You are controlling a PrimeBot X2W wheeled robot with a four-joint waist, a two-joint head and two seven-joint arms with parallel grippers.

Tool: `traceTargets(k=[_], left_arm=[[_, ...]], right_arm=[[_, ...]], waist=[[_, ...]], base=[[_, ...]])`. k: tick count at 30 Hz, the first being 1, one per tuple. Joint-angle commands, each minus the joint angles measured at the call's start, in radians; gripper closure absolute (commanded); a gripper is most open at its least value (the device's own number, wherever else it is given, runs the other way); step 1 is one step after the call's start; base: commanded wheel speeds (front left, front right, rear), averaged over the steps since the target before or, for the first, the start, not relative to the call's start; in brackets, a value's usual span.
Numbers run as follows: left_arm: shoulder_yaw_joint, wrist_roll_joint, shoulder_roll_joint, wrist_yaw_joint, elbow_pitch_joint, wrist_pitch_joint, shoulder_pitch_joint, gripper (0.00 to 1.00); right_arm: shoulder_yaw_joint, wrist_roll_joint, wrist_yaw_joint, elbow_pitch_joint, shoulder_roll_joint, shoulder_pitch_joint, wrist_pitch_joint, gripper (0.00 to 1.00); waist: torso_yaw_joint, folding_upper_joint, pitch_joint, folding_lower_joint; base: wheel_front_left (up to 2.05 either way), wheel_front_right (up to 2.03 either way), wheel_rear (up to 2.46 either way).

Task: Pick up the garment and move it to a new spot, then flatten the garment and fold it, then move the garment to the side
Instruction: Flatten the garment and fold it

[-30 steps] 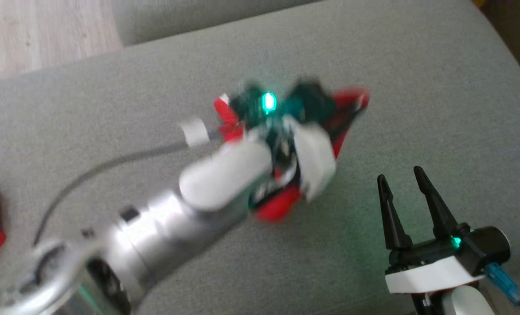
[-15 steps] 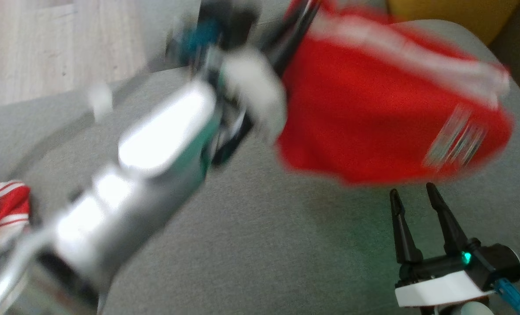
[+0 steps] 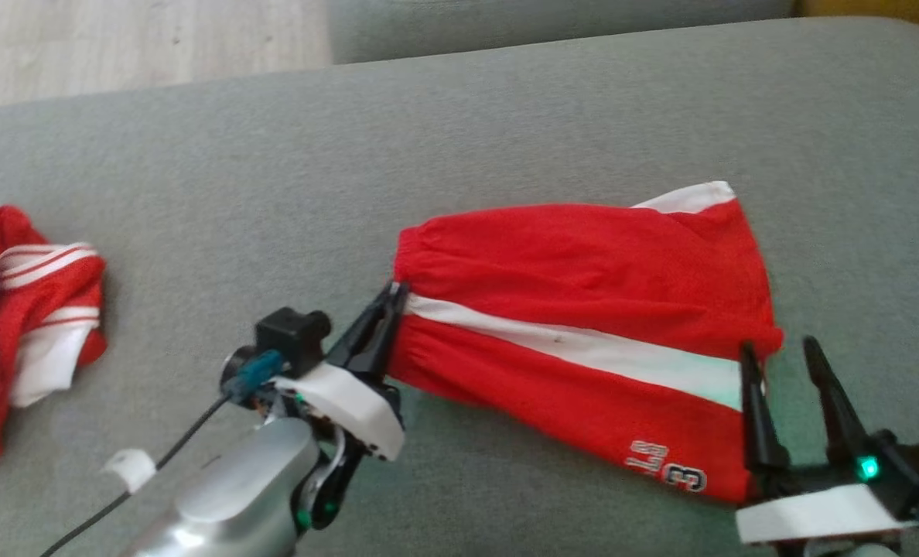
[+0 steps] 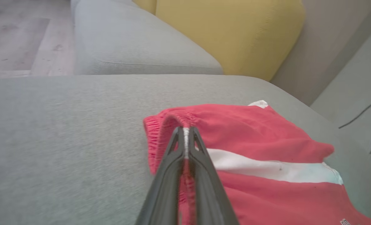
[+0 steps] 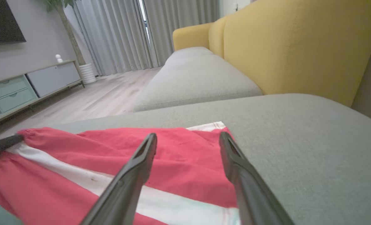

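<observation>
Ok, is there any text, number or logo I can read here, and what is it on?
"3": black digit with a white outline, on the red shorts near the lower hem corner.
Smaller white letters beside it: "LLS", upside down.
Second red garment: white stripes, no readable text.

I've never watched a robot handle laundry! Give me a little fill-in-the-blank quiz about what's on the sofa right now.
1. The left gripper is pinching the red shorts by their elastic ____.
2. The right gripper, at the leg end of the shorts, has its two fingers ____.
3. The stripe running along the shorts is ____.
4. The sofa cushion under the shorts is coloured ____.

Missing words: waistband; open; white; grey.
</observation>
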Motion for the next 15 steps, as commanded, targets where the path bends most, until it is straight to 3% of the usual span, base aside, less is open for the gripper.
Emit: traceTargets(k=[1, 6, 15], left_arm=[[0.062, 0.005, 0.038, 0.007, -0.029, -0.022, -0.009, 1.0], [0.126, 0.012, 0.063, 0.021, -0.06, -0.033, 0.057, 1.0], [0.179, 0.05, 0.054, 0.021, -0.087, -0.035, 0.109, 1.0]], right_arm=[[-0.007, 0.024, -0.001, 0.01, -0.006, -0.003, -0.011, 0.0], [-0.035, 0.065, -0.001, 0.144, -0.006, 0.002, -0.011, 0.0], [0.05, 0.165, -0.001, 0.265, -0.014, -0.012, -0.011, 0.0]], waist=[[0.027, 0.0, 0.008, 0.0], [0.052, 0.0, 0.002, 0.0], [0.067, 0.0, -0.004, 0.0]], base=[[0.0, 0.0, 0.0], [0.0, 0.0, 0.0], [0.0, 0.0, 0.0]])
